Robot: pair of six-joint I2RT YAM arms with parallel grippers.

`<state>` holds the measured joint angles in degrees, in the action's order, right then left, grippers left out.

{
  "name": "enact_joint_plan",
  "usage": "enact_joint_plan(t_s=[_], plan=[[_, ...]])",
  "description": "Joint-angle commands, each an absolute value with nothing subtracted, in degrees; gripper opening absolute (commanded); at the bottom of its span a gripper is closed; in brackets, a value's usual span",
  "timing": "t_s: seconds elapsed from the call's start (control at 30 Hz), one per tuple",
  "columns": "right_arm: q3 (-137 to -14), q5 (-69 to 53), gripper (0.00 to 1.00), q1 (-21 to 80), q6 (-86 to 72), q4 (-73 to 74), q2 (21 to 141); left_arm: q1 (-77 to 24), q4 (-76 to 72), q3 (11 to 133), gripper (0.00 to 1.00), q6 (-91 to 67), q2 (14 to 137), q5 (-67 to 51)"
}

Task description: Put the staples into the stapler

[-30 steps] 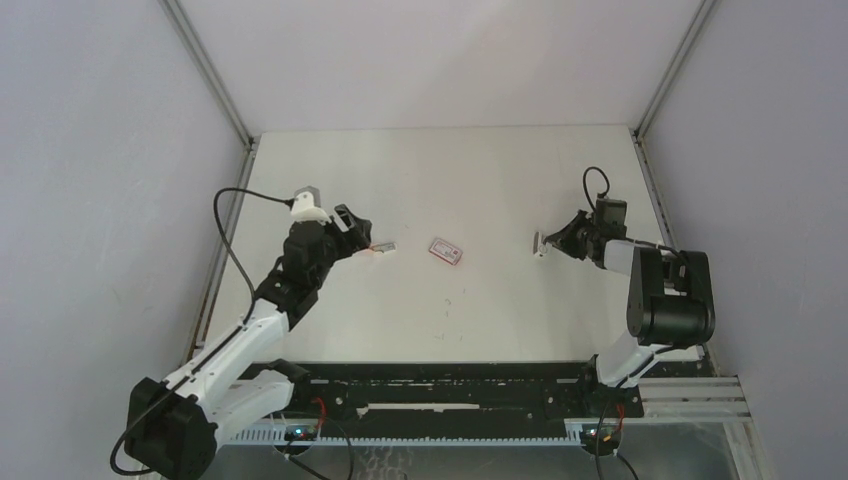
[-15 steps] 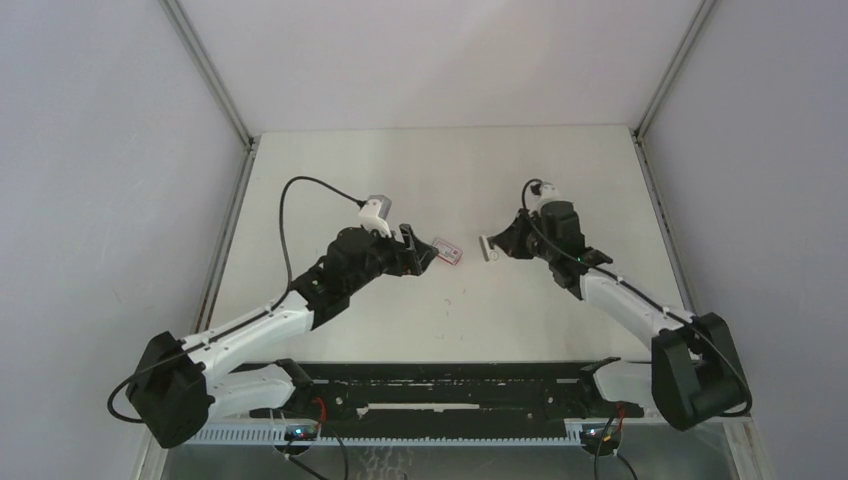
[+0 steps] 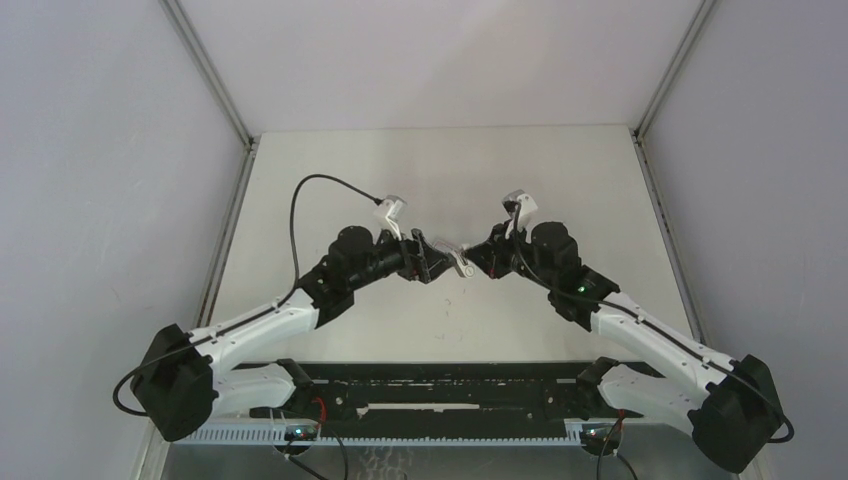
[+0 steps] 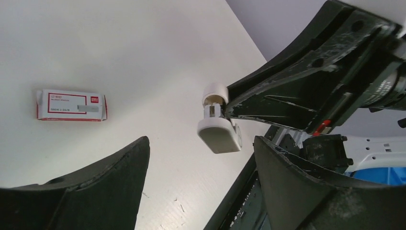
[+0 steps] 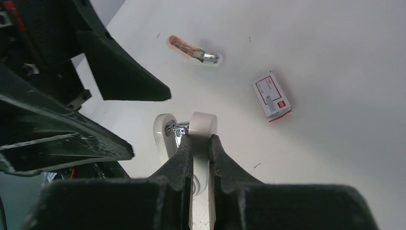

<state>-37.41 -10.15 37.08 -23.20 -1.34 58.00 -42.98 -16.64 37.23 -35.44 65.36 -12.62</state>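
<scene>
White table [image 3: 560,170]: stapler [image 5: 191,132] is clamped in right gripper [image 5: 200,142] and presented to the spread, empty left gripper [image 4: 201,142], probably for opening; staples [image 4: 71,105] lie flat nearby.

Small pink-and-metal clip [image 5: 194,51] lying on white table [image 5: 335,48].

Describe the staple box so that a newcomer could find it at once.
On the white table, near the small white stapler gripped by the right gripper, lies a small flat white cardboard box with red trim. Unlike the slim pink-and-metal clip nearby, it is rectangular with a white label.
</scene>
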Motion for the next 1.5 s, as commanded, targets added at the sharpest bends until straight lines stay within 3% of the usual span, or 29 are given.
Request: enact_joint_plan(t_s=[0.0,0.23,0.37,0.53,0.67,0.7,0.77,0.83,0.93,1.2,1.47], plan=[[-37.55,-10.38,0.00,38.63,-19.67,-3.49,55.36,-43.72,-19.51,40.78,0.83,-35.86,66.49,-15.99],[-37.56,-10.78,0.00,40.19,-18.50,-3.78,55.00,-44.73,-19.60,42.38,0.73,-35.77,68.24,-17.13],[-37.53,-10.13,0.00,40.51,-18.31,-3.65,54.80,-44.91,-19.68,42.71,0.55,-35.69,68.75,-18.07],[-37.62,-9.33,0.00,40.52,-18.55,-3.50,54.33,-45.25,-19.91,42.78,0.42,-35.43,69.04,-19.40],[-37.55,-8.29,0.00,40.47,-18.91,-2.76,53.57,-45.52,-20.13,42.85,0.20,-35.10,68.94,-20.69],[-37.60,-8.07,0.04,40.44,-19.04,-2.33,53.15,-45.57,-20.15,42.52,0.13,-34.96,68.58,-20.17],[-37.54,-7.57,0.20,40.36,-19.34,-1.44,51.76,-45.60,-20.21,41.68,0.01,-34.28,68.01,-18.68],[-37.77,-6.69,0.40,40.35,-19.78,-0.28,50.41,-45.61,-20.21,41.09,0.00,-33.17,67.60,-17.70],[-39.39,-4.92,0.53,40.34,-20.45,2.92,49.45,-46.18,-19.78,40.83,0.00,-30.71,67.73,-16.39],[-46.69,-0.27,0.53,40.47,-25.17,14.47,55.30,-50.18,-15.47,42.28,0.00,-24.65,68.42,-8.34],[-47.16,-3.39,0.50,42.05,-28.78,13.73,59.67,-51.54,-15.77,41.86,0.00,-24.17,68.09,-6.20]])
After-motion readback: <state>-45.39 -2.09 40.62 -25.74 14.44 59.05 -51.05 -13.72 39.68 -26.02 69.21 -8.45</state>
